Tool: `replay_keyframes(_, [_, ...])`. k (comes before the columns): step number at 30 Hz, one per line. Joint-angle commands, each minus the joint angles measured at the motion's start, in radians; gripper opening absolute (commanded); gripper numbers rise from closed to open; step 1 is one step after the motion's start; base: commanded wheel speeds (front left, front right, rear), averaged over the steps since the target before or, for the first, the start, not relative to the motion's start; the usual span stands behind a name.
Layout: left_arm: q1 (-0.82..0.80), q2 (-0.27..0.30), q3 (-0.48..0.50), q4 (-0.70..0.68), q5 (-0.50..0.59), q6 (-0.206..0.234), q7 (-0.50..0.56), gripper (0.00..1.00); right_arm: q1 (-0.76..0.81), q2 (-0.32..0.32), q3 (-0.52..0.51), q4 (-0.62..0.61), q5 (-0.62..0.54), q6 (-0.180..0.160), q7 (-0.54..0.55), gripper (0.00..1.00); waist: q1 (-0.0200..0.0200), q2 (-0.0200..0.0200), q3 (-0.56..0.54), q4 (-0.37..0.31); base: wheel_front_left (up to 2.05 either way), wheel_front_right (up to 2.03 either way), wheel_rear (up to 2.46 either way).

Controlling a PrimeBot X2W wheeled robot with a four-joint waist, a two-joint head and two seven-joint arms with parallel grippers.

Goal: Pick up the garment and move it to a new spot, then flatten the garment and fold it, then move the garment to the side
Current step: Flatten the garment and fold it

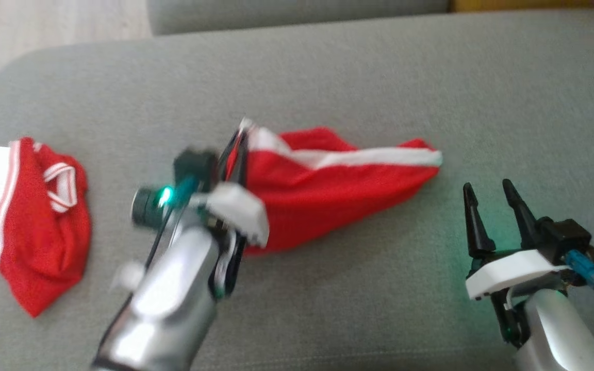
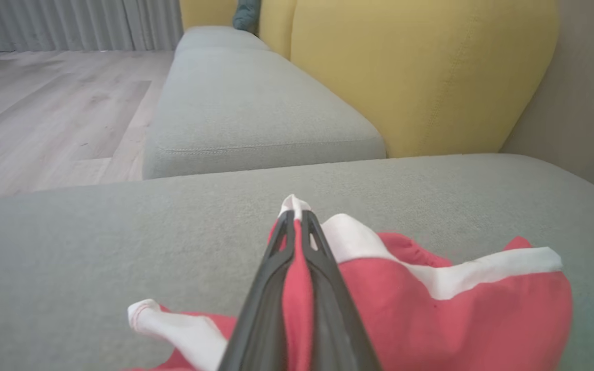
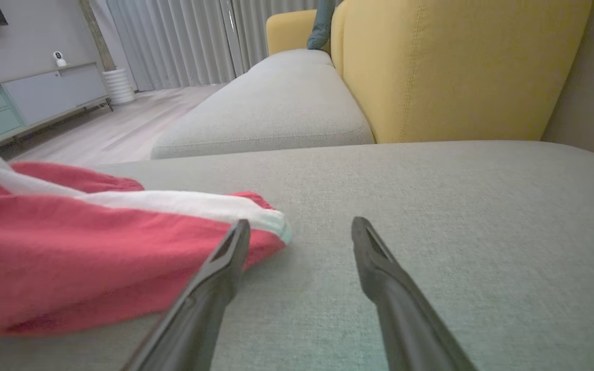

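1. Left wrist view: the left gripper (image 2: 297,216) is clenched, its two dark fingers pressed together on a fold of the red garment (image 2: 457,319), with a bit of the white trim poking out past the fingertips.
2. From that pinched corner the garment spreads toward the robot's right, red cloth crossed by a white band. The head view shows it lying near the middle of the grey seat cushion (image 1: 379,77).
3. A white-edged flap of the same cloth trails out on the cushion just left of the fingers in the left wrist view.
4. The right gripper (image 1: 487,186) hovers with its fingers spread apart and nothing between them. It sits near the garment's far tip, with bare cushion showing between the two in the head view.
5. A second garment (image 1: 39,237), red and white with striped trim, lies bunched at the cushion's left end, well apart from the first.
6. Behind the cushion stands a yellow backrest (image 2: 421,77).
7. Farther out are a wooden floor (image 2: 44,103), grey curtains (image 3: 173,41) and a low cabinet (image 3: 34,98).
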Motion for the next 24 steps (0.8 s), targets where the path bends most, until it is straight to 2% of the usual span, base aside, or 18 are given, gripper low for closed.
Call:
replay_keyframes(1, [0.020, 0.029, 0.061, -0.068, 0.021, 0.009, -0.012, 0.00, -0.002, 0.006, 0.014, -0.029, -0.001, 0.007, -0.006, 1.00, 0.0000, 0.0000, -0.027, 0.021, 0.00, 0.00, 0.00])
replay_keyframes(7, [0.230, 0.025, 0.183, -0.213, 0.107, -0.008, -0.012, 0.00, 0.017, 0.023, 0.012, -0.028, 0.000, 0.007, -0.006, 1.00, 0.0000, 0.0000, -0.050, 0.010, 0.00, 0.00, 0.00])
replay_keyframes(9, [0.278, 0.021, 0.220, -0.224, 0.127, -0.023, -0.012, 0.51, 0.020, 0.025, 0.015, -0.026, 0.000, 0.007, -0.006, 1.00, 0.0000, 0.0000, -0.055, 0.006, 0.00, 0.00, 0.00])
replay_keyframes(10, [0.294, 0.019, 0.237, -0.226, 0.138, -0.028, -0.012, 1.00, 0.021, 0.026, 0.017, -0.025, 0.001, 0.007, -0.006, 1.00, 0.0000, 0.0000, -0.056, 0.004, 0.00, 0.00, 0.00])
replay_keyframes(17, [0.315, 0.007, 0.309, -0.235, 0.163, -0.071, -0.012, 1.00, 0.021, 0.019, 0.026, -0.022, 0.003, 0.007, -0.006, 1.00, 0.0000, 0.0000, -0.054, -0.001, 0.00, 0.00, 0.00])
replay_keyframes(18, [0.301, 0.005, 0.316, -0.222, 0.156, -0.089, -0.012, 1.00, 0.021, 0.020, 0.028, -0.022, 0.002, 0.007, -0.006, 1.00, 0.0000, 0.0000, -0.052, -0.003, 0.00, 0.00, 0.00])
replay_keyframes(24, [0.248, 0.004, 0.275, -0.133, 0.075, -0.105, -0.012, 1.00, 0.020, 0.025, 0.037, -0.019, 0.003, 0.007, -0.006, 1.00, 0.0000, 0.0000, -0.051, -0.009, 0.00, 0.00, 0.00])
